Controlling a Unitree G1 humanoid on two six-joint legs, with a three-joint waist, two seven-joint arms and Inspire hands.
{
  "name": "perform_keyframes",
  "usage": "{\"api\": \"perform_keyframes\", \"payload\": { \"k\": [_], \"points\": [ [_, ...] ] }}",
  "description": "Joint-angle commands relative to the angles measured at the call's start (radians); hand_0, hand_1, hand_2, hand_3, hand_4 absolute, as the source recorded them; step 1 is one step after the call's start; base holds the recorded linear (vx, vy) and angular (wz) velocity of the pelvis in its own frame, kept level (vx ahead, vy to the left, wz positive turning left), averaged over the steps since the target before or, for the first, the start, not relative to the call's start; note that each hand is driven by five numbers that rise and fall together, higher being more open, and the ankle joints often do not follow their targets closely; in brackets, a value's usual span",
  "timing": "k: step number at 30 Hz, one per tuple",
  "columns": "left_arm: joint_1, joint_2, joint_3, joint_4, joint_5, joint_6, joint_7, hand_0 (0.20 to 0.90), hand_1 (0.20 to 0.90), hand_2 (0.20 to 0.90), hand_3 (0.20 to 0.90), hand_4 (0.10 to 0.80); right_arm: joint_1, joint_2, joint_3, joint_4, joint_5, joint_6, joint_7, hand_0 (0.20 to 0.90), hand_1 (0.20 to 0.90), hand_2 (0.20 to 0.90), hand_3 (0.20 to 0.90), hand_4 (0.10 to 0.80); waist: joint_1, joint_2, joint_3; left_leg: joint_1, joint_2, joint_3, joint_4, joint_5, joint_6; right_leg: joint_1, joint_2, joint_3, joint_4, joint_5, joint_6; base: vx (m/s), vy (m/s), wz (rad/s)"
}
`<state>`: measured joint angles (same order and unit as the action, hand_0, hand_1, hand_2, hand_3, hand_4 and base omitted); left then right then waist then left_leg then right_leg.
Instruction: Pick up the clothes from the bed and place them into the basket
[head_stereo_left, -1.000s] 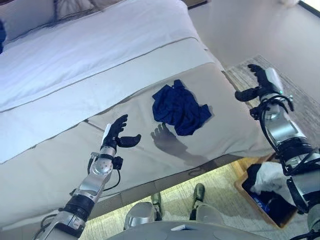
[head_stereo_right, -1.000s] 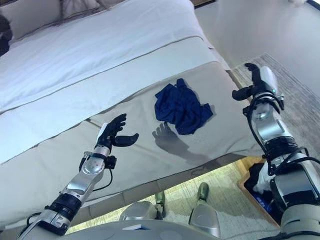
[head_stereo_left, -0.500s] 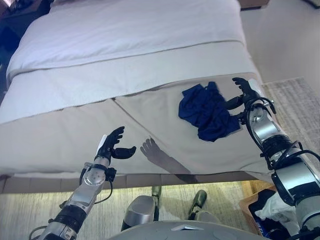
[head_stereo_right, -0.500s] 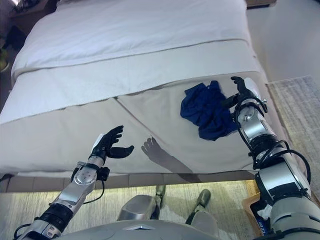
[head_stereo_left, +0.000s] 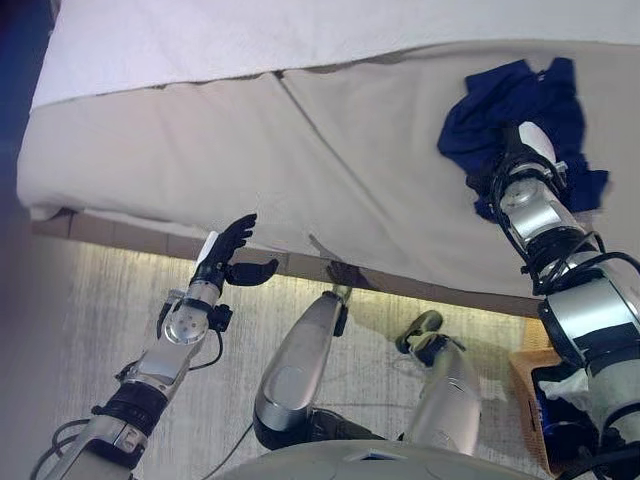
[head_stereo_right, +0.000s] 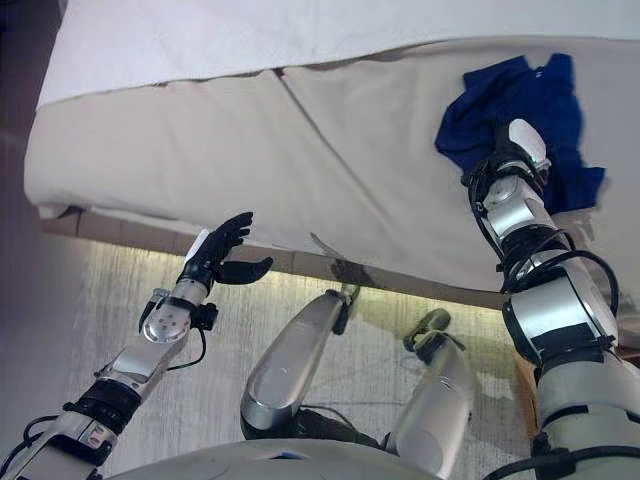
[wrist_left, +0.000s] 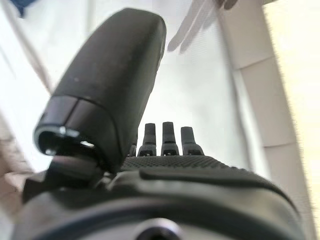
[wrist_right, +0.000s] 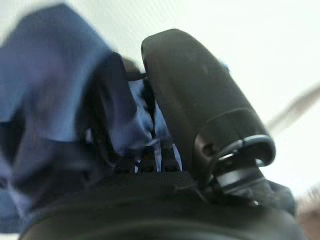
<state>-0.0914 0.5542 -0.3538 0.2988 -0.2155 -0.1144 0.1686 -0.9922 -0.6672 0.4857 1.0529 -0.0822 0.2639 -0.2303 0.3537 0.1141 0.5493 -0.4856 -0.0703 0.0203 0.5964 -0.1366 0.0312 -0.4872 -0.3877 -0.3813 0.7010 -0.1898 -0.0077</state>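
A crumpled dark blue garment lies on the beige bed cover near the bed's front edge, at the right. My right hand rests on the garment's near side, its white-covered back up; in the right wrist view the blue cloth bunches against the hand. My left hand is open and empty, held in the air in front of the bed's edge at the left; its straight fingers show in the left wrist view.
A tan basket stands on the floor at the lower right, with white cloth and dark clothes in it. A white sheet covers the bed's far part. Pale carpet lies below the bed's edge.
The camera has swung down and left, so the whole picture shifted. My right hand has come down from beside the blue garment onto it. My left hand keeps its open pose.
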Motion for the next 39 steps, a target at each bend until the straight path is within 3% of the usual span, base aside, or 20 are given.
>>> {"api": "perform_keyframes", "payload": {
  "k": [1, 8, 9, 10, 11, 12, 21, 27, 34, 36, 39],
  "points": [
    [0.037, 0.041, 0.03, -0.145, -0.009, -0.093, 0.06, 0.9, 0.9, 0.9, 0.9, 0.8, -0.128, -0.094, 0.052, 0.022, -0.09, 0.003, -0.038, 0.9, 0.9, 0.9, 0.9, 0.8, 0.007, 0.029, -0.029, -0.098, -0.049, -0.001, 0.175, -0.145, 0.027, 0.026, 0.022, -0.054, 0.204, -0.169, -0.031, -0.05, 0.005, 0.07],
    [0.06, 0.046, 0.025, -0.166, -0.002, -0.096, 0.081, 0.9, 0.9, 0.9, 0.9, 0.8, -0.187, -0.12, 0.105, 0.094, -0.065, 0.003, 0.009, 0.9, 0.9, 0.9, 0.9, 0.8, 0.007, 0.036, -0.029, -0.229, -0.051, -0.016, 0.415, -0.24, 0.055, -0.113, 0.031, 0.0, 0.375, -0.234, -0.063, -0.051, 0.008, -0.04],
    [0.061, 0.046, 0.024, -0.167, -0.003, -0.097, 0.081, 0.9, 0.9, 0.9, 0.9, 0.8, -0.191, -0.124, 0.107, 0.093, -0.064, 0.002, 0.011, 0.867, 0.867, 0.867, 0.862, 0.762, 0.006, 0.035, -0.029, -0.229, -0.051, -0.017, 0.42, -0.243, 0.058, -0.114, 0.032, 0.002, 0.379, -0.237, -0.065, -0.016, 0.007, -0.03],
    [0.064, 0.045, 0.024, -0.171, -0.002, -0.099, 0.08, 0.9, 0.9, 0.9, 0.9, 0.8, -0.194, -0.127, 0.107, 0.092, -0.066, 0.002, 0.011, 0.707, 0.707, 0.707, 0.675, 0.575, 0.004, 0.034, -0.029, -0.227, -0.05, -0.016, 0.424, -0.247, 0.062, -0.115, 0.035, 0.005, 0.385, -0.24, -0.067, 0.0, 0.0, 0.0],
    [0.066, 0.045, 0.025, -0.176, -0.002, -0.097, 0.079, 0.9, 0.9, 0.9, 0.9, 0.8, -0.194, -0.13, 0.108, 0.09, -0.067, 0.003, 0.01, 0.644, 0.644, 0.644, 0.601, 0.501, 0.003, 0.033, -0.029, -0.224, -0.049, -0.016, 0.425, -0.248, 0.063, -0.113, 0.036, 0.006, 0.385, -0.241, -0.066, 0.0, 0.0, 0.0],
    [0.074, 0.046, 0.026, -0.181, 0.002, -0.101, 0.077, 0.9, 0.9, 0.9, 0.9, 0.8, -0.19, -0.136, 0.107, 0.087, -0.071, 0.004, -0.002, 0.314, 0.314, 0.314, 0.216, 0.116, 0.002, 0.031, -0.029, -0.217, -0.047, -0.017, 0.425, -0.251, 0.063, -0.105, 0.038, 0.005, 0.384, -0.243, -0.067, 0.005, 0.005, -0.08],
    [0.075, 0.05, 0.017, -0.182, 0.01, -0.11, 0.077, 0.9, 0.9, 0.9, 0.9, 0.8, -0.198, -0.167, 0.091, 0.084, -0.086, 0.011, -0.021, 0.3, 0.3, 0.3, 0.2, 0.1, -0.015, 0.014, -0.029, -0.108, -0.033, -0.018, 0.345, -0.231, 0.049, 0.002, 0.051, 0.004, 0.303, -0.209, -0.052, -0.004, 0.015, -0.07],
    [0.06, 0.048, 0.017, -0.177, 0.003, -0.094, 0.074, 0.9, 0.9, 0.9, 0.9, 0.8, -0.199, -0.18, 0.092, 0.085, -0.094, -0.011, 0.002, 0.3, 0.3, 0.3, 0.2, 0.1, -0.036, -0.008, -0.03, 0.041, -0.002, -0.008, 0.189, -0.181, 0.028, 0.142, 0.063, 0.002, 0.173, -0.166, -0.034, -0.009, 0.043, -0.19],
    [0.023, 0.036, 0.011, -0.163, -0.004, -0.063, 0.091, 0.9, 0.9, 0.9, 0.9, 0.8, -0.173, -0.187, 0.078, 0.061, -0.099, -0.057, 0.011, 0.3, 0.3, 0.3, 0.2, 0.1, -0.072, -0.042, -0.113, 0.198, 0.047, 0.009, -0.017, -0.106, -0.004, 0.3, 0.11, 0.002, -0.066, -0.09, -0.012, 0.017, 0.044, -0.23],
    [0.006, 0.033, 0.014, -0.158, -0.005, -0.03, 0.094, 0.9, 0.9, 0.9, 0.9, 0.8, -0.162, -0.206, 0.069, 0.024, -0.06, -0.083, 0.0, 0.3, 0.3, 0.3, 0.2, 0.1, -0.096, -0.064, -0.159, 0.257, 0.067, 0.028, -0.109, -0.061, -0.008, 0.359, 0.131, -0.003, -0.185, -0.033, -0.007, -0.021, 0.047, -0.22],
    [0.002, 0.034, 0.011, -0.145, 0.005, 0.019, 0.077, 0.9, 0.9, 0.9, 0.9, 0.8, -0.132, -0.224, 0.033, -0.041, 0.038, -0.101, -0.012, 0.3, 0.3, 0.3, 0.2, 0.1, -0.126, -0.088, -0.208, 0.332, 0.086, 0.047, -0.196, -0.041, -0.02, 0.425, 0.161, 0.015, -0.295, -0.001, 0.012, 0.066, 0.015, -0.2]
  ]
}}
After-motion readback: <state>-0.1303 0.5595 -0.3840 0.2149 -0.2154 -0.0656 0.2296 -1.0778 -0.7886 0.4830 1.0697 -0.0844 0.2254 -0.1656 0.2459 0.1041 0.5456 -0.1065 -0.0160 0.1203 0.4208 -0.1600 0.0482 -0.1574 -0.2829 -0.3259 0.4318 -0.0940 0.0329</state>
